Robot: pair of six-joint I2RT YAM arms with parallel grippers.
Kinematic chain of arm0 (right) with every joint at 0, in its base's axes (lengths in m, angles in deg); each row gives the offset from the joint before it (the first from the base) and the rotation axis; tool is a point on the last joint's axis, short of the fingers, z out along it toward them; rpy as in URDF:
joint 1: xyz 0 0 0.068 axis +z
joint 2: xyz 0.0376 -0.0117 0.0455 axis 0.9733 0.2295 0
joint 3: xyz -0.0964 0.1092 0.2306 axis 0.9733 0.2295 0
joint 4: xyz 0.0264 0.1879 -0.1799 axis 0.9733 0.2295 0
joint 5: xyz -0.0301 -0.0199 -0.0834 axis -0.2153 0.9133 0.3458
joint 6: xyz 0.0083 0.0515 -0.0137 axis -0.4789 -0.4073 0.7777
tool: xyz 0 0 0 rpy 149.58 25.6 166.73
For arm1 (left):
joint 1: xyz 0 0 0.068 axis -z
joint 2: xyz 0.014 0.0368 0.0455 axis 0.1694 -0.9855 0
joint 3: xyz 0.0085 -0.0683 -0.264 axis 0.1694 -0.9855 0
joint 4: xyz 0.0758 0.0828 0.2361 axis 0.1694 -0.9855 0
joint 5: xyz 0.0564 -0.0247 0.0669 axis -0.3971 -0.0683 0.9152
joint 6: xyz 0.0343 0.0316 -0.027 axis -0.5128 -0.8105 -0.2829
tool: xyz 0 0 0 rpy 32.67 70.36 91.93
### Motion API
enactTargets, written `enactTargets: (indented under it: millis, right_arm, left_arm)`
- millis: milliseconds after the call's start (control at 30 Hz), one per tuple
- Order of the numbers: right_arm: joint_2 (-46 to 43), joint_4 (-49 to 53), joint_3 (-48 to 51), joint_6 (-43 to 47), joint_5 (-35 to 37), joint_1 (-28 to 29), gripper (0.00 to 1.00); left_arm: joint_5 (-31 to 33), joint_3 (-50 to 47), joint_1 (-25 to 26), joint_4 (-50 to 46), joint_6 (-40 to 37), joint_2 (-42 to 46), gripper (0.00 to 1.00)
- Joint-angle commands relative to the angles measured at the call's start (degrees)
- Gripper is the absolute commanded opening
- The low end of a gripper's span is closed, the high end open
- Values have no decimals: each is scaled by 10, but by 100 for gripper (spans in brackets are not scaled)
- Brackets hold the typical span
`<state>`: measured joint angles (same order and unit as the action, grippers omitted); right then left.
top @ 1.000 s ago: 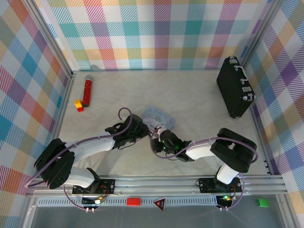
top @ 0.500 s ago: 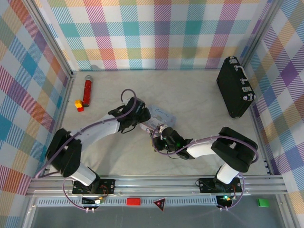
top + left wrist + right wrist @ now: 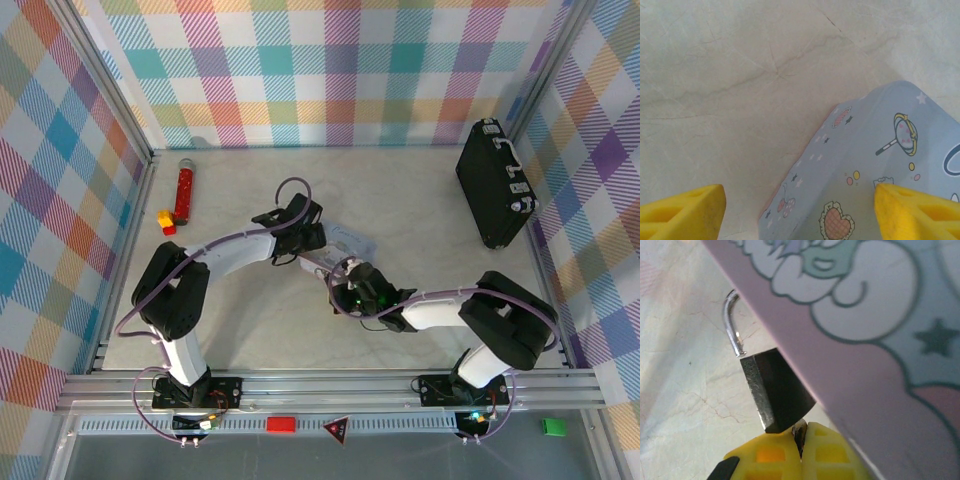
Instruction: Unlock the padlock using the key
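Right tool is closed: its two yellow pads are pressed together on a thin sliver of metal, the key as far as I can tell, which runs straight up into the underside of the padlock. So the padlock sits directly above the pad tips, touching or nearly touching them. Its dark body is tilted and lies against the pink edge of the box. The shackle curves up from the body. Its visible end stops just above the body's top corner and looks out of its hole; the other leg is hidden behind the box edge. In the top view the right tool is at the near edge of the box, around the middle of the worktop, and the padlock is too small there to make out. Left tool is open: its pads are wide apart with nothing clamped between them, one over bare worktop, the other over the printed pale blue lid. It straddles the box's edge; can't tell whether it touches the lid. From above, the left tool is at the box's left side, close to the right tool. Well apart from all that: a black case by the right wall, and a red tube and a yellow-and-red block by the left wall.
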<state>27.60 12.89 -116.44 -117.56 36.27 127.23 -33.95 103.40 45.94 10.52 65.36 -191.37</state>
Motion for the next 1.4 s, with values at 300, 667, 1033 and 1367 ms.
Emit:
enactTargets:
  millis: [300,667,1033,1367]
  right_arm:
    - [-39,89,11,-32,-7,-21,0]
    - [-61,173,-12,43,-10,-22,35]
    - [-51,140,-43,147,-5,-22,45]
    - [36,115,-102,195,-37,-46,45]
  left_arm:
    - [68,-137,-25,-56,89,34,74]
    - [45,-140,-25,-29,87,27,73]
    - [57,-147,-25,-38,100,30,73]
    - [75,-178,-26,-45,138,48,73]
